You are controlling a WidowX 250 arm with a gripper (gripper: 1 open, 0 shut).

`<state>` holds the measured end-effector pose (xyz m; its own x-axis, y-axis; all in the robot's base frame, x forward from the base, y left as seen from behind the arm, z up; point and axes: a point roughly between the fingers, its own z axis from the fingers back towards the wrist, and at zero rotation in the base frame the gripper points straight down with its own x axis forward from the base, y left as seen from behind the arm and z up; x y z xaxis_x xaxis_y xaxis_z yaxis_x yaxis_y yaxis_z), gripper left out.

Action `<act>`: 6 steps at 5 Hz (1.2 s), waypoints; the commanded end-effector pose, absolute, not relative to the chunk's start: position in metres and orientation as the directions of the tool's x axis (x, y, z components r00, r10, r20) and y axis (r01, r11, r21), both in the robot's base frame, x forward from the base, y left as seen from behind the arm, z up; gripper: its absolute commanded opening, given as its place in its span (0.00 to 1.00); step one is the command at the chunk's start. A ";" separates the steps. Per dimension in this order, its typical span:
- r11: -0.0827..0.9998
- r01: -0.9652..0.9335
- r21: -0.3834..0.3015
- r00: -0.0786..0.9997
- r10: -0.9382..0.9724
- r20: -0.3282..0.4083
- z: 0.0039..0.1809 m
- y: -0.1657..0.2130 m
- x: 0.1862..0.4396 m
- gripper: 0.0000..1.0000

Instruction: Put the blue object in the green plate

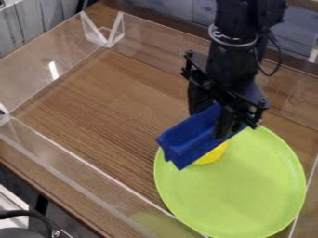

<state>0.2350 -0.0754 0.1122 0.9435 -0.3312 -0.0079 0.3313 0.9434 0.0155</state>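
Overhead, the black robot arm (243,37) reaches down from the top right of the view, its claw (231,113) pointing straight down at the far-left part of the green plate (248,200). The claw is closed partway on the blue object (195,139), gripping it at its upper right end, so that the blocky piece hangs tilted, its lower left end sloping down toward the plate's left rim. The blue object is lifted clear of the surface and overlaps the plate's edge as seen from this camera; whether its lowest corner touches anything cannot be told.

Just behind and under the blue object lies a yellow toy banana (214,152), resting on the plate near its upper left rim and mostly hidden by the blue piece. The green plate itself sits on the wooden tabletop (106,98) at the lower right, its right side running close to the picture's edge.

Clear plastic walls (37,139) enclose the tabletop on the left and near sides, and a small folded clear plastic stand (102,30) sits at the far left corner, well apart from the plate and the arm.
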 end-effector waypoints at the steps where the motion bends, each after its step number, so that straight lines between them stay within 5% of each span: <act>1: 0.943 0.331 0.021 0.942 -0.332 0.054 0.122 -0.086 0.226 0.00; 4: 0.951 0.311 0.010 0.944 -0.310 0.112 0.086 -0.115 0.212 0.00; 5: 0.951 0.310 -0.003 0.943 -0.307 0.129 0.078 -0.117 0.212 1.00; 6: 0.950 0.310 -0.026 0.944 -0.304 0.131 0.072 -0.121 0.209 1.00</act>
<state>0.2061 -0.1180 0.0664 0.9482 -0.2996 0.1052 0.3033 0.9527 -0.0205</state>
